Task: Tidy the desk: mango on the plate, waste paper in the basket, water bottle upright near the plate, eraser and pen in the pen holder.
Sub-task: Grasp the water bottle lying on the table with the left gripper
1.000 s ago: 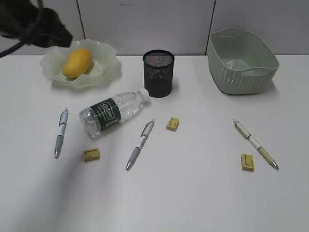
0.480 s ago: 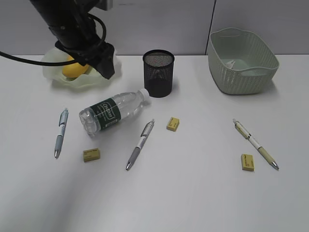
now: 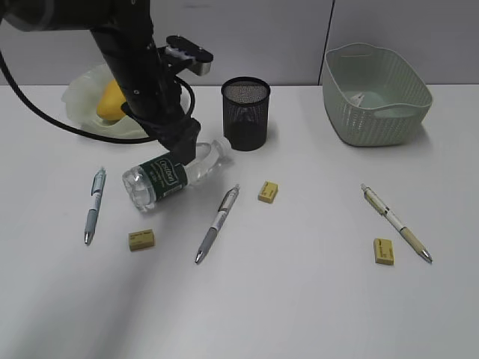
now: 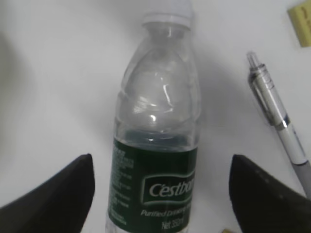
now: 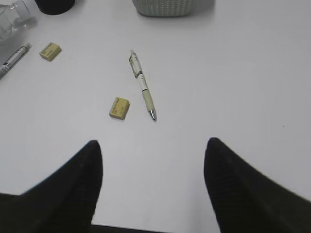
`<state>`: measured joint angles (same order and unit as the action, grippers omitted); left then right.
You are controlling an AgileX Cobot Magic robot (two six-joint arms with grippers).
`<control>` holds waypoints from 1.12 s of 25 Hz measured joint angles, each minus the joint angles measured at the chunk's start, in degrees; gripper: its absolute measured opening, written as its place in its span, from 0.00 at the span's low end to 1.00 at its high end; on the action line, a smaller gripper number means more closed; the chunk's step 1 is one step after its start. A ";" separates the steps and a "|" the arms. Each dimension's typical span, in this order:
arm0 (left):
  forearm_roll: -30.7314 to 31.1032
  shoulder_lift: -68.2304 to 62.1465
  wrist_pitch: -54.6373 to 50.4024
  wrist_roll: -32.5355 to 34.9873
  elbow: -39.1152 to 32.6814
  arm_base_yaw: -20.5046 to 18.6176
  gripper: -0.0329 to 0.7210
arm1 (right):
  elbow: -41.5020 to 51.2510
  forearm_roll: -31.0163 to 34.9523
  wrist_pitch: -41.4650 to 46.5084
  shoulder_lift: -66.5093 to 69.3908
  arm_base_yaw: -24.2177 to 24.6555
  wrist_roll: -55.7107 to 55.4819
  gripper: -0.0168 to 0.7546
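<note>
Only the left wrist view shows the left pincer [image 4: 160, 194] spread wide astride the lying water bottle [image 4: 158, 145].

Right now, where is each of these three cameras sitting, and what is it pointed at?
Exterior view: in front of the desk, raised, slanting down; the left arm shows.
Left wrist view: on the left arm, looking down at the lying water bottle between open fingers.
Right wrist view: above bare desk; right gripper open.
Shared: both wrist views catch the middle pen.

Office desk setting, white desk [image 3: 299, 299], grey partition panels [image 3: 247, 37] behind
</note>
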<state>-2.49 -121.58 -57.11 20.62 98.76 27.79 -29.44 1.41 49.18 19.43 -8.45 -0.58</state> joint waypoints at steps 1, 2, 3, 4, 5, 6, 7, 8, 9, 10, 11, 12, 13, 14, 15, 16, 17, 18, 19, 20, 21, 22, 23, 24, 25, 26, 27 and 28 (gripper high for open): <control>0.34 -0.51 -0.16 0.00 0.13 0.00 0.93 | 0.00 0.00 0.00 0.00 0.00 0.00 0.70; 0.82 -0.99 -0.33 0.00 0.19 0.00 0.93 | 0.05 0.04 0.00 0.00 0.00 0.00 0.70; 1.18 -1.49 -0.45 0.04 0.19 0.00 0.93 | 0.05 0.04 0.00 0.00 0.00 0.00 0.70; 1.38 -1.93 -0.56 0.04 0.19 0.00 0.93 | 0.05 0.04 0.00 0.00 0.00 0.00 0.70; 1.50 -2.31 -0.65 0.04 0.35 0.00 0.93 | 0.05 0.04 -0.04 0.00 0.00 0.00 0.70; 1.57 -2.85 -1.03 0.04 0.78 0.00 0.93 | 0.05 0.04 -0.04 0.00 0.00 0.00 0.70; 1.70 -3.43 -1.47 0.04 1.22 0.00 0.93 | 0.05 0.04 -0.04 0.00 0.00 0.00 0.70; 1.75 -3.99 -2.24 0.04 1.98 0.00 0.93 | 0.05 0.04 -0.04 0.00 0.00 0.00 0.70; 1.75 -4.70 -3.01 0.04 2.89 0.00 0.93 | 0.05 0.04 -0.04 0.00 0.00 0.00 0.70; 1.75 -5.44 -3.81 0.04 3.63 0.00 0.93 | 0.05 0.04 -0.04 0.00 0.00 0.00 0.70; 1.75 -6.09 -4.52 0.04 4.33 0.00 0.93 | 0.05 0.04 -0.04 0.00 0.00 0.00 0.70; 1.75 -6.52 -4.69 0.04 4.86 0.00 0.93 | 0.05 0.04 -0.04 0.00 0.00 0.00 0.70; 1.80 -6.98 -4.89 0.04 5.27 0.00 0.92 | 0.05 0.04 -0.04 0.00 0.00 0.00 0.70; 1.92 -7.36 -4.94 0.04 5.58 0.00 0.92 | 0.05 0.04 -0.04 0.00 0.00 0.00 0.70; 2.10 -7.74 -4.99 0.04 5.93 0.00 0.92 | 0.05 0.06 -0.04 0.00 0.00 0.00 0.70; 2.49 -8.14 -5.05 0.04 6.27 0.00 0.91 | 0.05 0.11 -0.04 0.00 0.00 0.00 0.70; 2.49 -8.60 -5.11 0.04 6.57 0.00 0.91 | 0.05 0.11 -0.04 0.00 0.00 0.00 0.70; 2.49 -9.10 -5.13 0.04 6.87 0.00 0.91 | 0.05 0.11 -0.04 0.00 0.00 0.00 0.70; 2.49 -9.59 -5.13 0.04 7.18 0.00 0.91 | 0.05 0.13 -0.04 -0.02 0.00 0.00 0.70; 2.49 -10.11 -5.05 0.04 7.37 0.00 0.91 | 0.05 0.13 -0.04 -0.02 0.00 0.00 0.70; 2.49 -10.66 -5.06 0.04 7.54 0.00 0.91 | 0.05 0.13 -0.04 -0.02 0.00 0.00 0.70; 2.49 -11.08 -5.02 0.04 7.62 0.00 0.90 | 0.05 0.13 -0.04 -0.02 0.00 0.00 0.70; 2.49 -11.39 -5.02 0.04 7.62 0.00 0.90 | 0.05 0.13 -0.04 -0.02 0.00 0.00 0.70; 2.49 -11.75 -5.02 0.04 7.62 0.00 0.89 | 0.05 0.13 -0.04 -0.02 0.00 0.00 0.70; 2.49 -12.02 -5.02 0.04 7.62 0.00 0.88 | 0.05 0.13 -0.05 -0.02 0.00 0.00 0.70; 2.80 -12.15 -5.02 0.04 7.62 0.00 0.86 | 0.05 0.18 -0.11 -0.02 0.00 0.00 0.70; 2.94 -12.35 -5.02 0.04 7.62 0.00 0.83 | 0.05 0.18 -0.11 -0.02 0.00 0.00 0.70; 3.01 -12.41 -5.02 0.04 7.62 0.00 0.81 | 0.05 0.18 -0.11 -0.02 0.00 0.00 0.70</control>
<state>0.52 -133.99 -62.13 20.66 106.38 27.79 -29.38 1.59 49.07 19.40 -8.45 -0.58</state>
